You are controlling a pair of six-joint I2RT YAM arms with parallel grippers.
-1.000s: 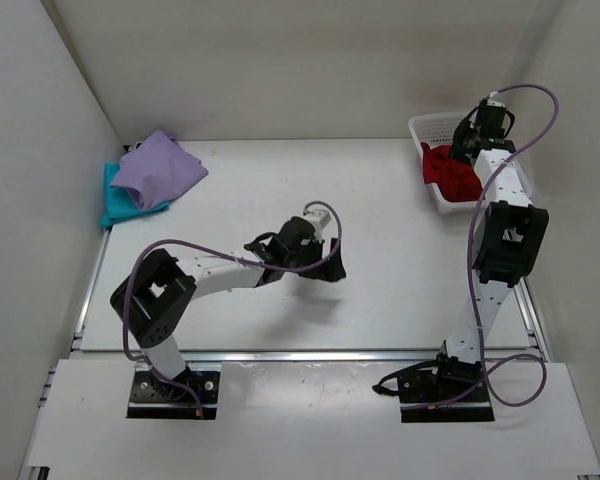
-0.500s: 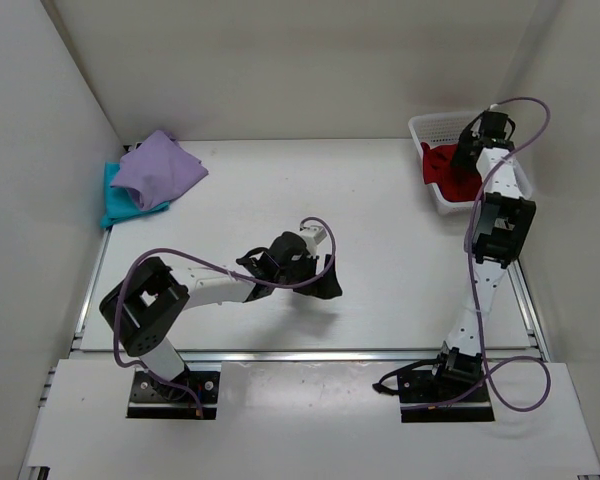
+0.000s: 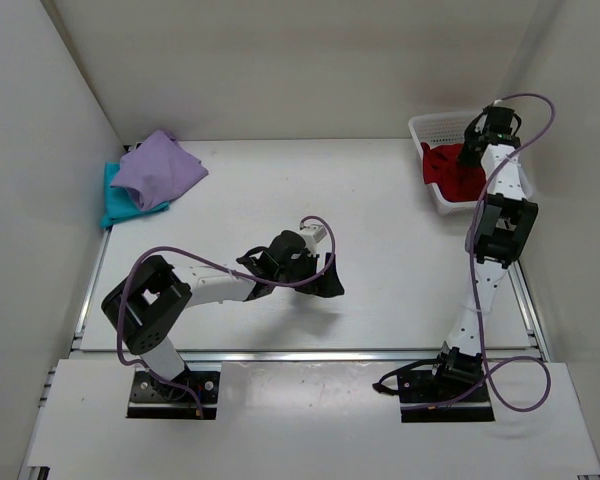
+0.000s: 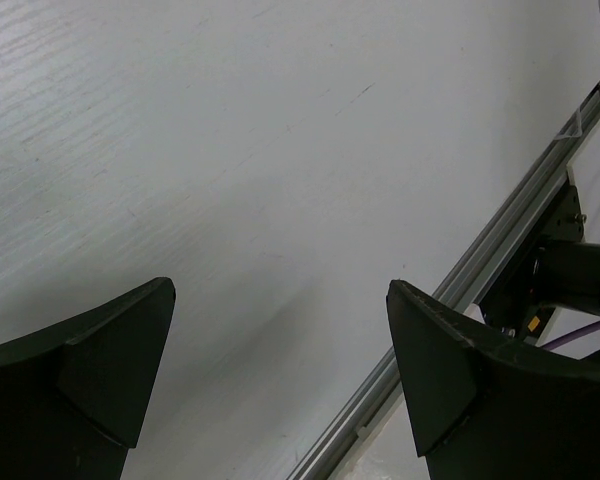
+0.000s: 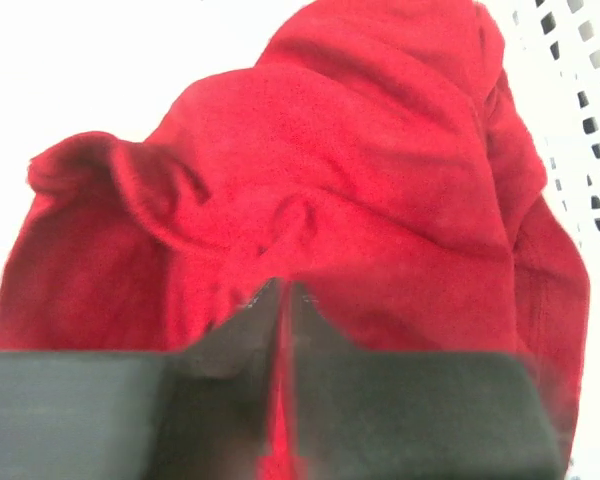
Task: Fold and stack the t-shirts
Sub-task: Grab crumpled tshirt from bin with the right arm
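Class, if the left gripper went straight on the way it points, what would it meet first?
Most likely the bare white table: the left gripper, jaws open, angles down at it with nothing lying ahead. How far off the surface lies is unclear.

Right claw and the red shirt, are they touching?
Touching. The right wrist view shows the right claw shut with the red shirt pinched between its tips.

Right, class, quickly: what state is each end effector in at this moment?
Left end effector: open, holding nothing, over the table.
Right end effector: closed on the red shirt in the basket.
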